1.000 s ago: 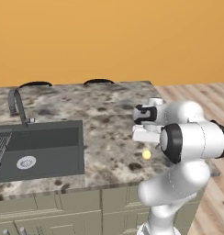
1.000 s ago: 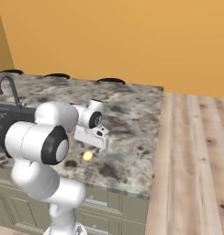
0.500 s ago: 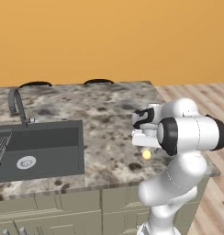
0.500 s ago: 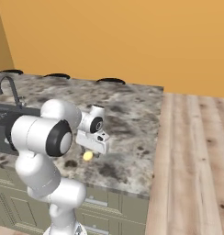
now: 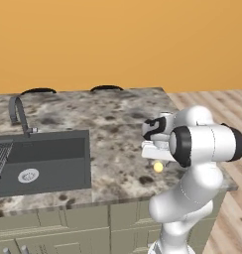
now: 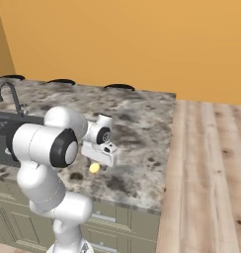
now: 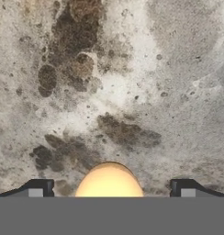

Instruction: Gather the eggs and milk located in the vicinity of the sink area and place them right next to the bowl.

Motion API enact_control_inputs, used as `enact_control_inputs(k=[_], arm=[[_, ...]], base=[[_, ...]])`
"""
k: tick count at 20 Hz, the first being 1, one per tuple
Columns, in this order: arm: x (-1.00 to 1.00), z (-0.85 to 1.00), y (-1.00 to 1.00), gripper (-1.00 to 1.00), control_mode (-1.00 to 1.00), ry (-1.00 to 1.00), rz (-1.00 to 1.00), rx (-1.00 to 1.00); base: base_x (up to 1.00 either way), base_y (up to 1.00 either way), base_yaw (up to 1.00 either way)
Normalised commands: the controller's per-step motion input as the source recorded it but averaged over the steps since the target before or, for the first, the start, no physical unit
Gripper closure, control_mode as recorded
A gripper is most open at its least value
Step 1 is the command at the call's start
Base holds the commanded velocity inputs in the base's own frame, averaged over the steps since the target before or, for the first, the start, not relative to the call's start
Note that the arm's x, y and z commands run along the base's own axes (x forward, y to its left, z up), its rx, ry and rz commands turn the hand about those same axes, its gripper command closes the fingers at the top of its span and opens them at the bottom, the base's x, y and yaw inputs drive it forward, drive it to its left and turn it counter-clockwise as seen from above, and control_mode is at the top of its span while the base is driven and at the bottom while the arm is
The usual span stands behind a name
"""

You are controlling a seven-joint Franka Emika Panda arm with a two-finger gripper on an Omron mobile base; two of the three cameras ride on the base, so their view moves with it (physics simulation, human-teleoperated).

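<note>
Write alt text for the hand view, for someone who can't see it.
A pale yellow egg lies on a speckled grey-and-brown stone counter, centred between the two small dark finger tips of the open gripper, which points down at it. The tips stand well apart on either side of the egg, without touching it.
</note>
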Motion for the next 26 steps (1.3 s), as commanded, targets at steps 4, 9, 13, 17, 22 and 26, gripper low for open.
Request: enact_control_inputs(k=[4, 9, 13, 17, 22, 26], arm=[[-0.18, 0.00, 0.18, -1.00, -1.00, 0.00, -0.01, 0.00], [-0.09, 0.00, 0.08, -1.00, -1.00, 0.00, -0.04, 0.00], [0.00, 0.00, 0.00, -1.00, -1.00, 0.00, -0.05, 0.00], [-0.09, 0.00, 0.00, -1.00, -1.00, 0.00, -0.08, 0.00], [-0.08, -0.02, 0.00, -1.00, -1.00, 0.00, -0.04, 0.00], [0.00, 0.00, 0.00, -1.00, -1.00, 0.00, 0.00, 0.00]], base=[[0.00, 0.00, 0.00], [0.00, 0.00, 0.00], [0.00, 0.00, 0.00], [0.00, 0.00, 0.00], [0.00, 0.00, 0.00], [0.00, 0.00, 0.00]])
